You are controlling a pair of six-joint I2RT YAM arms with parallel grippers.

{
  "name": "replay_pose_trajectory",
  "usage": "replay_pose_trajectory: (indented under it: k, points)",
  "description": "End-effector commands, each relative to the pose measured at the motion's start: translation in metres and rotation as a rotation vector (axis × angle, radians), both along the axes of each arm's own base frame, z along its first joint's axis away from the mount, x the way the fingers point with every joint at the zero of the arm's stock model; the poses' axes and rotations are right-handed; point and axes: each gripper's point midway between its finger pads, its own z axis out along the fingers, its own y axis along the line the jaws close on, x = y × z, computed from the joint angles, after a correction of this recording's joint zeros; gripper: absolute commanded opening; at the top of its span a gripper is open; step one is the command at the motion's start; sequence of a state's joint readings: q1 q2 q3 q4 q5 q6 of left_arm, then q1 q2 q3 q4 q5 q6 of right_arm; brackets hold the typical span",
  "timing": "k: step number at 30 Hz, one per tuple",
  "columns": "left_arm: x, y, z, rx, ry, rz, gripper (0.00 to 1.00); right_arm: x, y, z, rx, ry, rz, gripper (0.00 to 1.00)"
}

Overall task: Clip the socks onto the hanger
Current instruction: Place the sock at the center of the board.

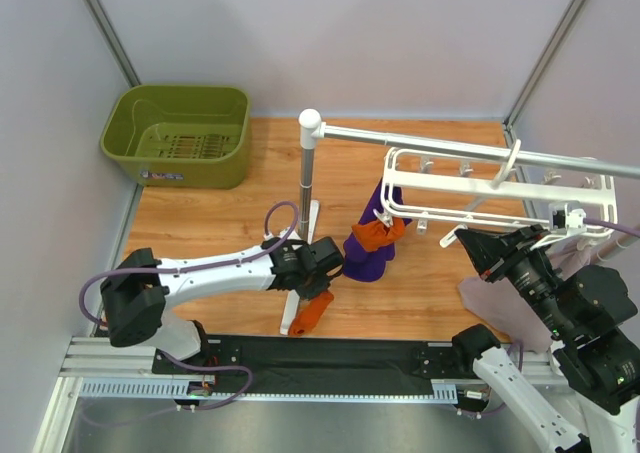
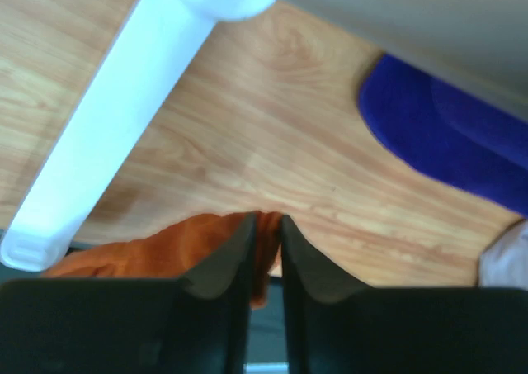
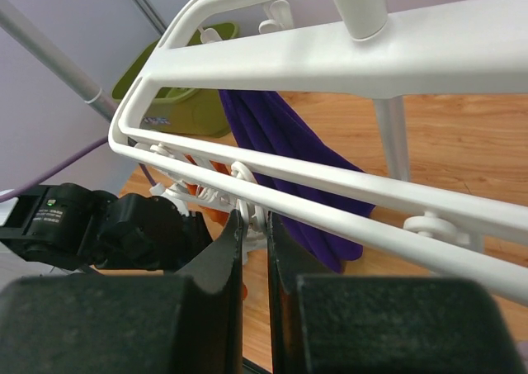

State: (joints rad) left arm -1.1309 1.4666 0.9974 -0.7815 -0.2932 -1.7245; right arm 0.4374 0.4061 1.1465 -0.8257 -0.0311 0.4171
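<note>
Left wrist view puts what you need at the bottom of the frame: your left gripper (image 2: 266,225) has its fingers slightly apart and opening around a fold of orange fabric, the lower sock (image 2: 165,246), which bunches out to the lower left behind the fingers. From the top external view the left gripper (image 1: 322,291) sits just left of centre with that lower sock (image 1: 312,313) hanging under it, beside the foot of the white post (image 1: 310,173). The upper sock (image 1: 378,235) hangs at the near left corner of the hanger (image 1: 430,211), against the purple cloth (image 1: 372,258), well apart from the left claw. Your right gripper (image 1: 455,239) is at the hanger's near bar; in the right wrist view its fingers (image 3: 235,242) are drawn close together with a white clip (image 3: 246,184) at their tips, and it is pinched. Count two socks, one hanger, one purple cloth, one pale lilac cloth (image 1: 490,298) at lower right, one green basket (image 1: 180,133) at upper left, one silver rail (image 1: 450,145).
</note>
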Motion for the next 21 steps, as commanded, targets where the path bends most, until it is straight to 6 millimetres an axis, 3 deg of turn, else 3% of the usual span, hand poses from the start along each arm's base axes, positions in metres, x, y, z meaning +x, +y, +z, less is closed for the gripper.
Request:
replay_pose_trajectory:
  k: [1,2,4,9,10,16,21]
  points:
    - [0.01,-0.028,0.006,-0.05,-0.042,-0.082,0.29,-0.005,-0.003,-0.022,-0.054,0.065,0.004,0.0]
    - [0.008,-0.031,0.003,-0.056,-0.034,-0.089,0.42,-0.005,-0.002,-0.023,-0.052,0.065,0.006,0.0]
    - [0.004,-0.035,-0.001,-0.078,-0.01,-0.11,0.5,-0.005,-0.002,-0.025,-0.052,0.065,0.006,0.0]
    - [0.001,-0.028,0.008,-0.022,-0.027,-0.235,0.52,-0.005,0.0,-0.026,-0.056,0.067,0.017,0.0]
    - [-0.005,-0.014,0.008,0.056,-0.022,-0.32,0.52,-0.005,-0.001,-0.026,-0.058,0.066,0.018,0.0]
    - [-0.018,0.0,0.033,0.152,-0.136,-0.814,0.51,-0.005,0.0,-0.029,-0.068,0.064,0.022,0.0]
    - [-0.024,0.042,0.034,0.306,-0.113,-0.93,0.52,-0.006,0.002,-0.034,-0.06,0.068,0.031,0.0]
